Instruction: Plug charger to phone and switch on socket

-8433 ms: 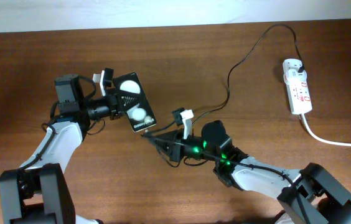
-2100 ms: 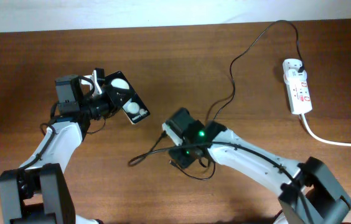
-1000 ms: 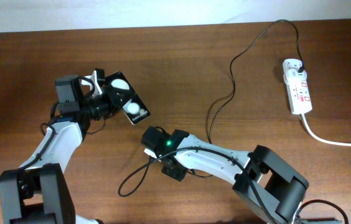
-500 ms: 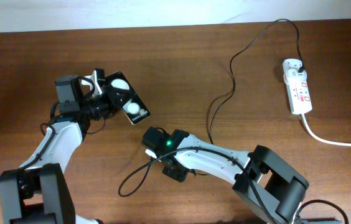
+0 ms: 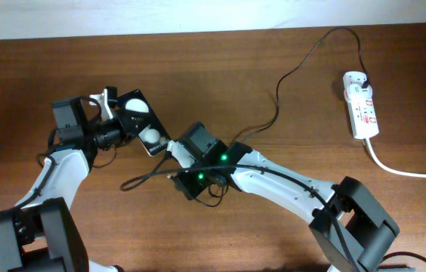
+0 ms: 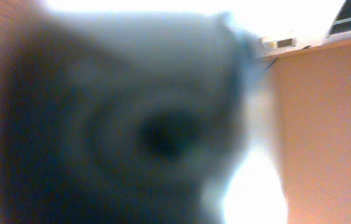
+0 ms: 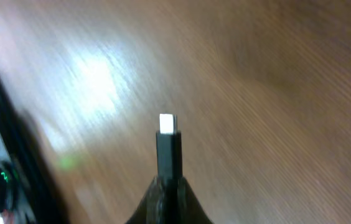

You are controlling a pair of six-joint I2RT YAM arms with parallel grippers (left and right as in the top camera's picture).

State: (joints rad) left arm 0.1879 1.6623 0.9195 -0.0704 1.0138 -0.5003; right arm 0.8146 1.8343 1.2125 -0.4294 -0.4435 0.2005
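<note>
Right gripper [image 7: 167, 190] clamped on charger [image 7: 168, 149] tip; left gripper [image 5: 116, 119] seemingly pinches phone [image 5: 140, 125]; line tip square to phone end, ease in slowly

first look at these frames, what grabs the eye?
Mid-frame, the left gripper holds the phone tilted, its two white spots facing up. The right gripper pinches the charger by its connector, tip close to the phone's lower end. At the far right the white socket lies alone, the charger's black cable looping from it toward the middle.
</note>
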